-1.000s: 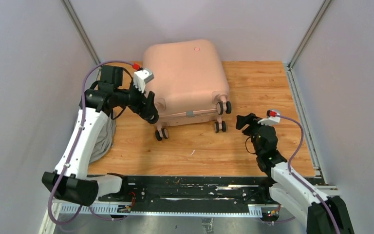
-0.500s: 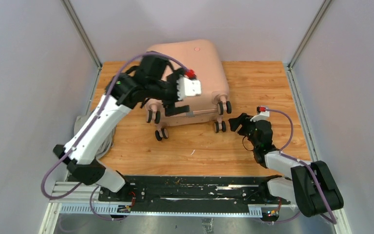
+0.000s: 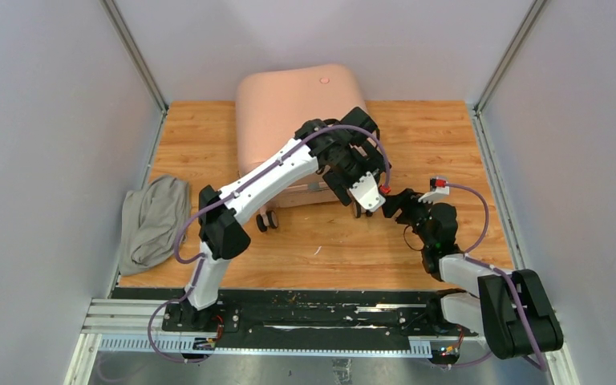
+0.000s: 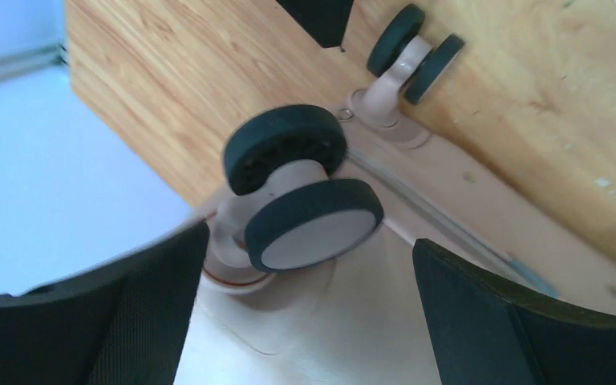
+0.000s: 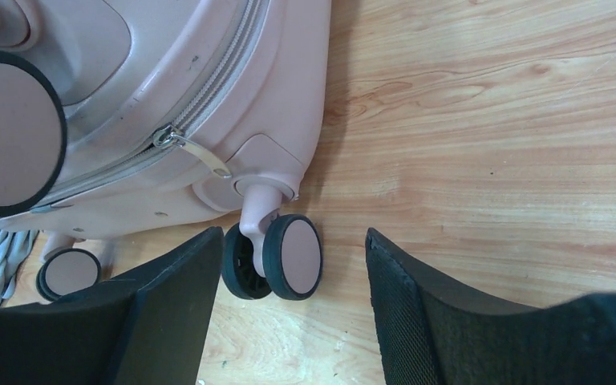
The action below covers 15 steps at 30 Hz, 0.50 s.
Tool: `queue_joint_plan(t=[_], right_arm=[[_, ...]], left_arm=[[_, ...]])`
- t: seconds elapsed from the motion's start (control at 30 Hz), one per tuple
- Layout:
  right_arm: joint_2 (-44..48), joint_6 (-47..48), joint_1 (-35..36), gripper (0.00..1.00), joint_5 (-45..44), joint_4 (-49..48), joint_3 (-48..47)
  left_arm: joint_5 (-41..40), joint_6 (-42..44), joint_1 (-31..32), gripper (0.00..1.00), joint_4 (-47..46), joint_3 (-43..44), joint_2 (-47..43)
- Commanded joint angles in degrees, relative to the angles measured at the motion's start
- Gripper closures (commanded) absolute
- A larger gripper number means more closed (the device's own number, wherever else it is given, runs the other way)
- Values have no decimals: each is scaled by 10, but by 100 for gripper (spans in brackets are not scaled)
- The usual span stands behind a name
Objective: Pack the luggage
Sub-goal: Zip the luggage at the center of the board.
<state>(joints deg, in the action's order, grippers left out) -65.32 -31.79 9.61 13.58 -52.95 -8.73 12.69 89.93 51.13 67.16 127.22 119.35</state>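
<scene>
The pale pink luggage (image 3: 289,104) lies shut at the back of the wooden table, wheels toward me. My left gripper (image 3: 351,178) reaches across to its right front corner. In the left wrist view that gripper (image 4: 309,321) is open, its fingers either side of a black-and-pink double wheel (image 4: 305,200) without touching it. My right gripper (image 3: 391,204) sits low by the same corner. In the right wrist view it (image 5: 293,305) is open, with a lower wheel (image 5: 277,257) just ahead between the fingertips, gaps on both sides. The zipper pull (image 5: 196,152) lies on the closed seam.
A grey cloth bundle (image 3: 154,220) lies at the table's left edge. Metal posts and grey walls close in both sides. The two wrists are close together at the luggage's right front corner. Bare wood (image 3: 313,249) stretches along the front.
My left arm swung from the luggage's left side across to its right front wheels and its jaws opened wide. The right gripper crept slightly toward the wheels.
</scene>
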Motion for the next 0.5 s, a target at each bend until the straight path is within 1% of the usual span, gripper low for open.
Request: queue_joint_plan(t=[0.0, 0.07, 0.17, 0.3, 0.37, 0.47], right_arm=[[-10, 16, -9, 31, 25, -5, 1], [-37, 17, -9, 32, 48, -21, -8], [-79, 9, -10, 33, 71, -48, -16], [-119, -4, -9, 34, 88, -90, -18], [-129, -7, -9, 35, 92, -102, -20], [-137, 0, -10, 35, 95, -110, -28]], left_arm=[[-16, 132, 10, 0, 13, 34, 32], [-18, 148, 14, 0, 12, 62, 57], [-19, 130, 23, 0, 13, 115, 87], [-29, 174, 24, 0, 12, 90, 79], [-34, 181, 28, 0, 12, 92, 85], [-43, 170, 38, 7, 12, 112, 101]])
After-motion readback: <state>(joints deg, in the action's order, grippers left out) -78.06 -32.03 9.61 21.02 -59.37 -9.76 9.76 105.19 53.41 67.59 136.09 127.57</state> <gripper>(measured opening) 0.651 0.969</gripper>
